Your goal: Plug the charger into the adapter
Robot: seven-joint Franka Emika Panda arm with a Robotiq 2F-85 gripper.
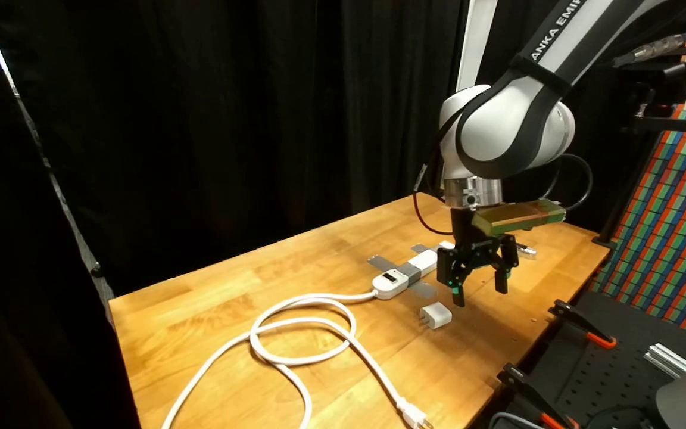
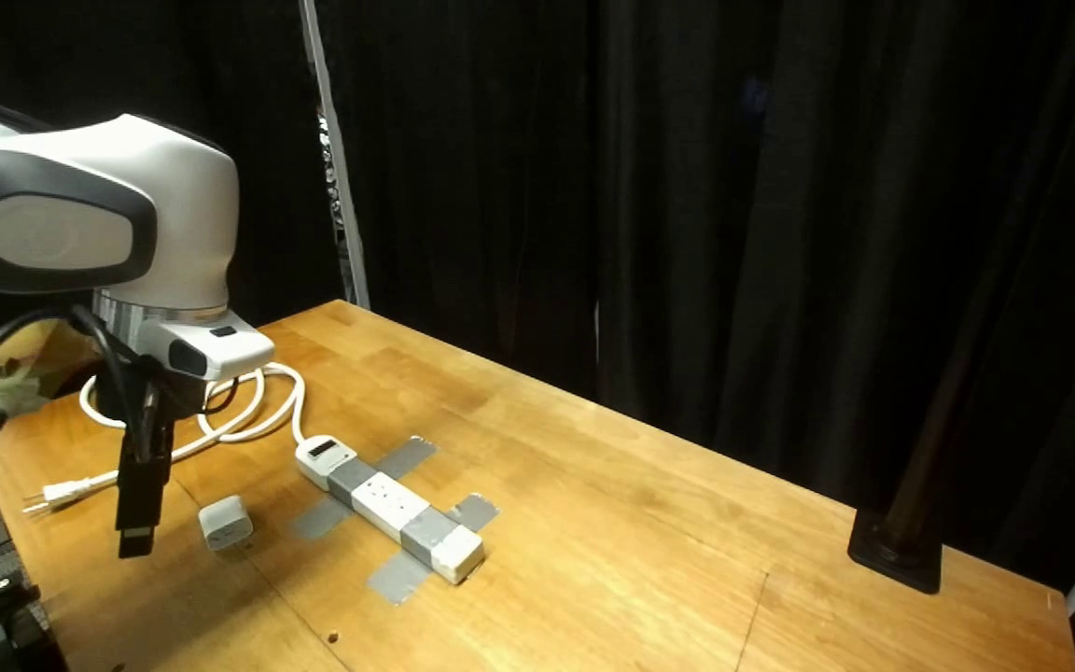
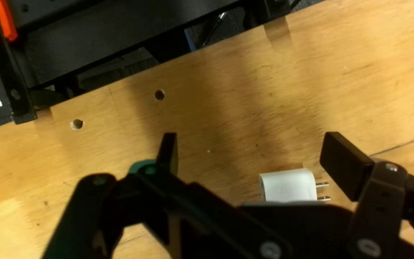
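Wooden table; resting on it, white charger. Near but apart, adapter under bands of grey tape. Above the table, near the charger, gripper with jaws wide apart. Beyond, black curtains.

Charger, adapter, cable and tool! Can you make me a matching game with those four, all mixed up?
1. Charger
2. Adapter
3. Cable
4. Tool

A. open, holding nothing
B. held down with grey tape
C. small block with two metal prongs
D. looped on the table

Right pairs: 1-C, 2-B, 3-D, 4-A
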